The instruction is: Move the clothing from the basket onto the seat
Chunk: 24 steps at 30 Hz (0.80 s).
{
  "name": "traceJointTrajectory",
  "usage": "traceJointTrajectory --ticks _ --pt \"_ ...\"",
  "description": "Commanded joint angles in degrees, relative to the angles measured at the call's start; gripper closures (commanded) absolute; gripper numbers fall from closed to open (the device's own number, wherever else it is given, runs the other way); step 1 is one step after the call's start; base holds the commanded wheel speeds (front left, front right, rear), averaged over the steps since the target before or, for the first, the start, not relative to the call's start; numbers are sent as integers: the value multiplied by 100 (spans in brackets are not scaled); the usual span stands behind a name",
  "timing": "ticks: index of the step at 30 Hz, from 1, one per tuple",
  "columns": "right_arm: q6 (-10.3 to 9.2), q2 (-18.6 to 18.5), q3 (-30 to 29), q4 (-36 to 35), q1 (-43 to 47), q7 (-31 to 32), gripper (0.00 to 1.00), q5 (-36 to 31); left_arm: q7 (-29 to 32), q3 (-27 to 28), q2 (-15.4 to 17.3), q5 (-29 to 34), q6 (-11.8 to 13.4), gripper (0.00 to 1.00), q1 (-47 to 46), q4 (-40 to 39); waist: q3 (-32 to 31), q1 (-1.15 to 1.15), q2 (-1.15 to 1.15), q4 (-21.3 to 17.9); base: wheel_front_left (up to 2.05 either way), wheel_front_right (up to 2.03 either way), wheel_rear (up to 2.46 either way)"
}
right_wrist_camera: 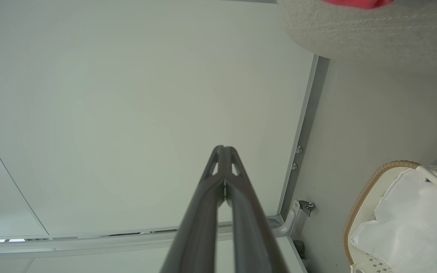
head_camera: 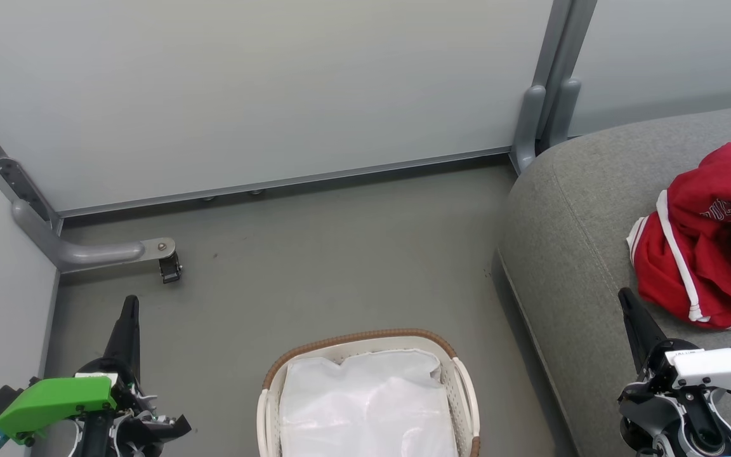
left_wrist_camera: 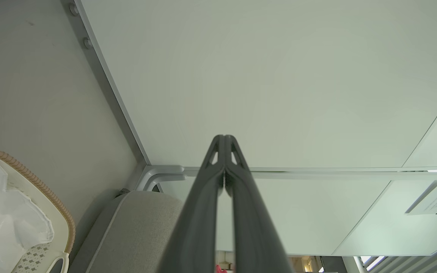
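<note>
Left gripper [head_camera: 129, 304], near left, and right gripper [head_camera: 627, 301], near right, have fingers pressed together, empty. Soft red white-striped clothing [head_camera: 702, 254] lies on the large grey woven-fabric seat [head_camera: 581, 222], right. The oval cream perforated basket [head_camera: 359, 337] holds a white sheet [head_camera: 365, 406]. Transfer is judged complete.

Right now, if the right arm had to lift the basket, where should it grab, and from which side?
Likely the white loop handle at the right end of the basket, nearest the right gripper. Come down from above with the jaws opened across it: it's a thin bar bowed off the wall, and the white sheet fills the inside.
</note>
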Motion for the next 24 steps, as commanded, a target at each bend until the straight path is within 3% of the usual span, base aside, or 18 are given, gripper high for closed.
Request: traceJointTrajectory --ticks 1,24 --pt "0 -16 -14 -14 -51 18 100 22 25 12 40 -20 -22 100 -73 -9 0 0 0 0 0 0 0" --pt "0 -16 -13 -14 -50 18 100 23 25 12 40 -20 -22 100 -72 -10 0 0 0 0 0 0 0"
